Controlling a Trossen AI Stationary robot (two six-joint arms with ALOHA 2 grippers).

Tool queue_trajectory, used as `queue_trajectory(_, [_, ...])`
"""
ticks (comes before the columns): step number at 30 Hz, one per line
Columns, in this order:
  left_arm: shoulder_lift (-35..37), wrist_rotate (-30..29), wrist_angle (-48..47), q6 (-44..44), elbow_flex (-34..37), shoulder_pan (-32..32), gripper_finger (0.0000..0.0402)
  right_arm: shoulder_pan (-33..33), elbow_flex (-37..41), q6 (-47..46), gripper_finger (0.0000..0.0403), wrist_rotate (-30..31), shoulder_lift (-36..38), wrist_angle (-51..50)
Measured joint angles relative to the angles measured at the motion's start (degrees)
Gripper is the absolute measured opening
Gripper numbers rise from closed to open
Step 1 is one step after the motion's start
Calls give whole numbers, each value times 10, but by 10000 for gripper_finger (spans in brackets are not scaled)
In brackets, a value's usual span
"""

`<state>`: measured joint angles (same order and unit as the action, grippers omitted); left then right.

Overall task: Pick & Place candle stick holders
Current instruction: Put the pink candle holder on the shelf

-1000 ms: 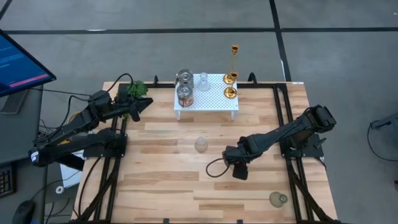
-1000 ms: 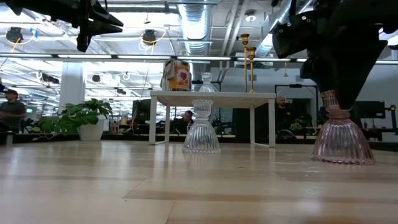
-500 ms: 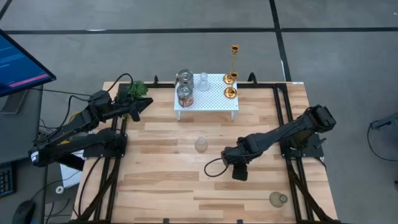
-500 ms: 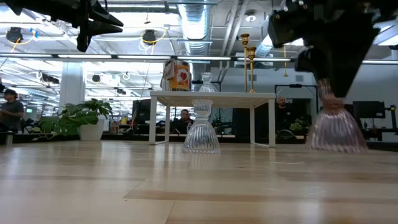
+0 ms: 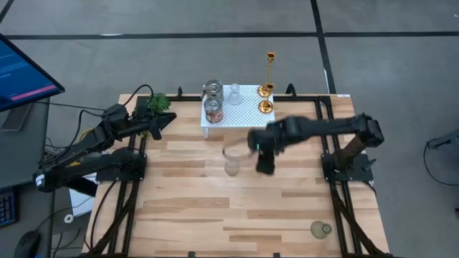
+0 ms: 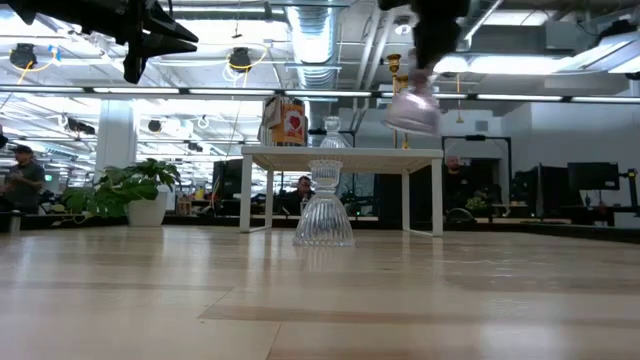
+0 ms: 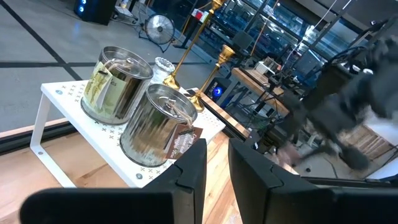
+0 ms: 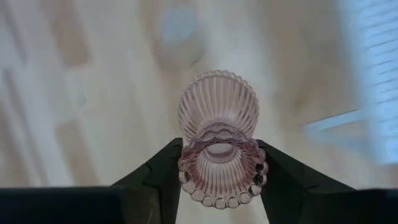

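High view: the right gripper (image 5: 265, 159) hangs over the middle of the wooden slatted table (image 5: 186, 215), just right of a clear ribbed glass vase (image 5: 232, 167) standing on the boards; the left gripper (image 5: 166, 120) waits at the table's far-left corner beside a small green plant (image 5: 159, 102)
High view, far edge: a white perforated metal riser (image 5: 244, 115) carries two silvery tin cans (image 5: 213, 109), a small clear glass bottle-shaped vase (image 5: 234, 93) and one shorter gold candle stick holder (image 5: 266, 107), while the tall thin-stemmed gold candle stick holder (image 5: 270, 66) stands at the riser's far-right corner; a greenish glass vase (image 5: 320, 229) sits alone near the table's near-right corner
Low view: a pink ribbed glass vase (image 6: 412, 108) is carried in the air above the riser's right end, blurred, with the tall holder's stem behind it; the clear vase stands on the tabletop in front of the riser; a person (image 6: 20, 180) shows at the far left of the room
Left wrist view: the left gripper's fingers (image 7: 189, 171) stand slightly apart with nothing between them, facing the two cans on the riser; both gold stems rise beyond the cans
Right wrist view: the right gripper's fingers (image 8: 165, 171) are clamped on the pink vase's scalloped rim, the vase hanging clear of the blurred table below
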<state>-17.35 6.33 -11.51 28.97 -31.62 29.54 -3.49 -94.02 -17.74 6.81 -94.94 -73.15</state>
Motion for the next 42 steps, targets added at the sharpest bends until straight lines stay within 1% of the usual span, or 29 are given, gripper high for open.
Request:
queue_trajectory(6, [0,0,0,0,0,0,66,100,-75,33,156,10,0,2])
queue_trajectory(9, [0,0,0,0,0,0,66,136,-89,43,156,10,0,13])
queue_trajectory(13, [0,0,0,0,0,0,66,166,-95,48,156,10,0,34])
queue_trajectory(17, [0,0,0,0,0,0,66,177,-96,52,156,10,-17,59])
queue_trajectory(21, [0,0,0,2,0,0,66,181,-106,60,156,8,-54,49])
queue_trajectory(25, [0,0,0,5,0,0,66,177,-150,79,156,29,-108,12])
queue_trajectory(29, [0,0,0,9,0,0,66,176,-216,100,156,64,-148,-42])
queue_trajectory(35, [0,0,0,10,0,0,66,183,-299,123,156,65,-195,-77])
queue_trajectory(38, [0,0,0,10,0,0,66,187,-321,134,156,65,-213,-99])
queue_trajectory(42, [0,0,0,10,0,0,66,187,-327,139,156,68,-230,-116])
